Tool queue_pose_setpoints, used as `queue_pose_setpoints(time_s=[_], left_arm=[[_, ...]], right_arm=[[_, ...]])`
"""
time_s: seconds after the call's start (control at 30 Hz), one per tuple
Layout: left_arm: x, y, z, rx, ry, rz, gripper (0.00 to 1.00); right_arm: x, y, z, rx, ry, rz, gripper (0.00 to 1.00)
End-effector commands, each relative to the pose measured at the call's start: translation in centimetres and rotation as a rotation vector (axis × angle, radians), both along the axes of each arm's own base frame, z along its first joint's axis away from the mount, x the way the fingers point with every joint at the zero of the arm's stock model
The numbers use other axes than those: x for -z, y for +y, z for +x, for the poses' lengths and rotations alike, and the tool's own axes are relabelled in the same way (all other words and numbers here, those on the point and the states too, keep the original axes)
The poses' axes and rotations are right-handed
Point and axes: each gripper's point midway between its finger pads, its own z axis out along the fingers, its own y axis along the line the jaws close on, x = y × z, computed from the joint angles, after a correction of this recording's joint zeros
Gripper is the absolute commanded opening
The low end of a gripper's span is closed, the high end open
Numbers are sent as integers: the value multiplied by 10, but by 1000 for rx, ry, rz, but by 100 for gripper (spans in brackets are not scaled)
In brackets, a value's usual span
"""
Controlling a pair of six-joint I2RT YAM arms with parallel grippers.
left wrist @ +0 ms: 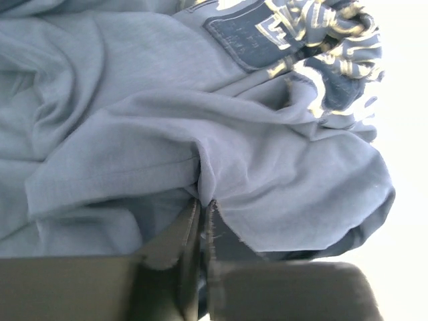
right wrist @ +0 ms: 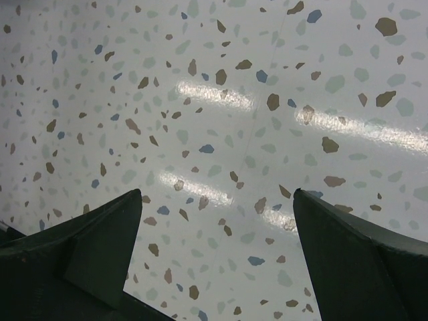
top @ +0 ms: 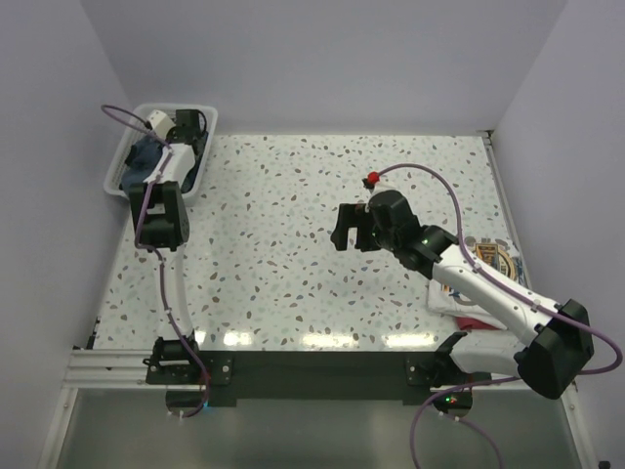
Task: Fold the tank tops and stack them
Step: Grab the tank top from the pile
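Blue top: the slate-blue tank top (left wrist: 120, 127) lies all bunched up in the white basket (top: 207, 147), at the far left corner of the table (top: 293, 278)
Left gripper: the left gripper (left wrist: 202, 212) has its fingers (left wrist: 189, 235) pressed together on a fold of the blue top
Which way: the cloth spreads out past the fingertips, and the white letters (left wrist: 287, 33) sit on the far side, off to the right
Long way of the top: cannot tell, it is too crumpled
Right gripper: the right gripper (top: 342, 230) hangs over the middle of the table, fingers (right wrist: 100, 247) wide apart, holding nothing
White top: the white tank top (top: 500, 256) lies by the right edge, partly under the right arm, and looks folded
Nearer arm: the left one, the right is well apart from the basket
Next move, I think: lift the blue top up out of the basket, then bring it toward the middle
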Motion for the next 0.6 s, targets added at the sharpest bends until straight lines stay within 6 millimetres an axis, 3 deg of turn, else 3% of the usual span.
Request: queue_pose_setpoints(time_s=[0.0,0.1,0.2,0.27,0.3,0.33,0.43,0.5,0.57], left_arm=[[-42,-2,31,41,-171,-4,0],[-79,-7,38,78,-240,20,0],[-151,-11,34,102,-351,64,0],[-184,-14,31,120,-401,94,0],[-215,-19,26,135,-450,106,0],[-231,-23,25,161,-472,128,0],[-292,-40,13,216,-559,183,0],[-331,-62,0,258,-620,205,0],[-358,-85,-9,323,-655,228,0]], right_arm=[[-5,4,4,-9,-28,21,99],[-8,5,6,-9,-35,25,99],[-10,7,7,-13,-36,26,99],[-11,8,8,-14,-39,29,99],[-12,8,10,-12,-42,30,99],[-13,9,10,-12,-43,31,99],[-17,10,16,-5,-58,25,99],[-24,8,23,19,-78,8,99],[-27,5,28,40,-89,-10,99]])
